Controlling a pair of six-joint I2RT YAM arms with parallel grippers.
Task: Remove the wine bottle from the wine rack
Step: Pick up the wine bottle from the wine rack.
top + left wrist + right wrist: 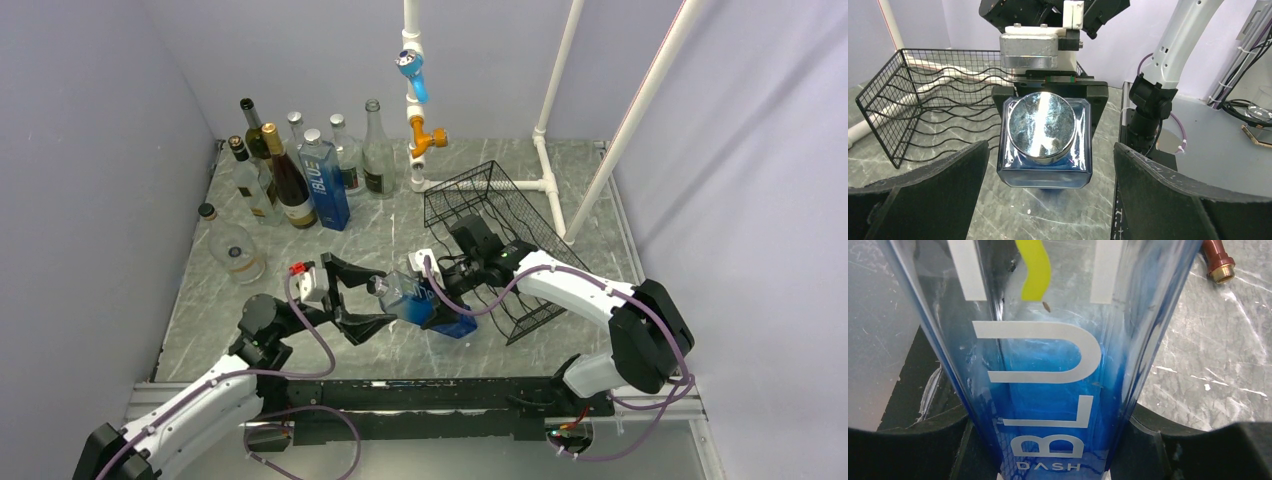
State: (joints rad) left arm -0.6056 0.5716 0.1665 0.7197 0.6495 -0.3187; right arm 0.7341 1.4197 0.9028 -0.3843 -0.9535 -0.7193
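Note:
The wine bottle point(415, 298) is a square blue glass bottle with white lettering point(1043, 380). It hangs tilted above the table, left of the black wire wine rack point(505, 235), with its round silver cap point(1042, 125) pointing at the left wrist camera. My right gripper point(447, 300) is shut on its blue lower body, one black finger point(903, 445) on each flank. My left gripper point(1050, 200) is open. Its two fingers point(923, 195) stand wide on either side of the cap end without touching the glass. The rack point(923, 110) lies behind the bottle with no bottles in it.
Several upright bottles point(300, 170) stand at the back left, and a round one point(235, 250) sits nearer. A white pipe frame point(550, 130) with blue and orange fittings rises behind the rack. A reddish threaded fitting point(1218, 260) lies on the table. Grey walls close both sides.

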